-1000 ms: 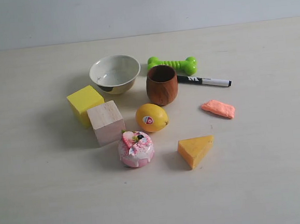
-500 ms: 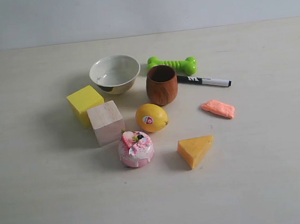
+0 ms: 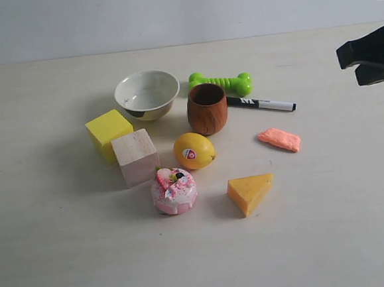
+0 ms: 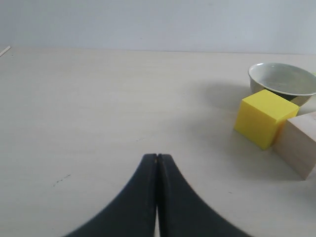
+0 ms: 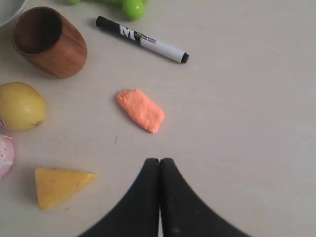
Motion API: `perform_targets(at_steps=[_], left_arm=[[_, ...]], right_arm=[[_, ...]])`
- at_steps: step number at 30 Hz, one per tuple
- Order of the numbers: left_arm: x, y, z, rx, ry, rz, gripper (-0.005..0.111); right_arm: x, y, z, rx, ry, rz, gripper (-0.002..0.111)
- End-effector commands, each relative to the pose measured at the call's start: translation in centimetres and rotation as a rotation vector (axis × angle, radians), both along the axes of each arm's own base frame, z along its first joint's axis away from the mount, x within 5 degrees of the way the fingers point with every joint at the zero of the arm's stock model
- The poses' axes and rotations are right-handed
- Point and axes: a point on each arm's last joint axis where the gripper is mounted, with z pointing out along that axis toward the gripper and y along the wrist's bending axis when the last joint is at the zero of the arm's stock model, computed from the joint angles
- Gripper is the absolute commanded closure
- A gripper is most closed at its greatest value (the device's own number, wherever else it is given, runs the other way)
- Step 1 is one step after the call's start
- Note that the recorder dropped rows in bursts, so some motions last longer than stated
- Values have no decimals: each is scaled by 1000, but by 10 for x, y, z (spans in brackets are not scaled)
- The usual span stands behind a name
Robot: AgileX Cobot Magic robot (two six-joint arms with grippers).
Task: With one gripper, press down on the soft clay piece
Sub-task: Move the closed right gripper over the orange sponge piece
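The soft clay piece (image 3: 279,139) is a small flat salmon-orange slab lying on the table to the right of the lemon. My right gripper (image 3: 346,61) has come in at the upper right edge of the exterior view, high above the table and well behind and to the right of the clay. In the right wrist view the clay (image 5: 140,110) lies a short way ahead of the right gripper (image 5: 159,160), whose black jaws are shut with nothing between them. My left gripper (image 4: 157,157) is shut and empty over bare table; it does not show in the exterior view.
Around the clay lie a black-and-white marker (image 3: 262,103), a wooden cup (image 3: 207,108), a lemon (image 3: 194,150) and a yellow-orange cheese wedge (image 3: 250,192). Further left are a green toy bone (image 3: 221,83), a bowl (image 3: 147,94), a yellow cube (image 3: 109,133), a wooden cube (image 3: 135,156) and a pink cake toy (image 3: 174,191).
The right arm has entered the exterior view at the upper right edge; no arm showed there before. No object on the table has moved.
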Motion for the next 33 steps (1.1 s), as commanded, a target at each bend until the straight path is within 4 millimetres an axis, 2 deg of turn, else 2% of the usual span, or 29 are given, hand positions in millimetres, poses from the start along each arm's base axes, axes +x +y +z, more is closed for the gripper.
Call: perform_targets(at_steps=[1, 16, 20, 27, 33], left_arm=[[0, 0, 2, -6, -17, -3, 107], [0, 0, 2, -6, -17, -3, 107], [0, 0, 2, -6, -17, -3, 107], [0, 0, 2, -6, -17, -3, 107], [0, 0, 2, -6, -17, -3, 107]], right_arm=[[8, 2, 5, 27, -79, -18, 108], [21, 1, 16, 45, -259, -52, 108], [23, 3, 18, 106, -277, -87, 108], [34, 7, 7, 94, -175, -69, 108], [56, 14, -2, 82, -29, -36, 108]])
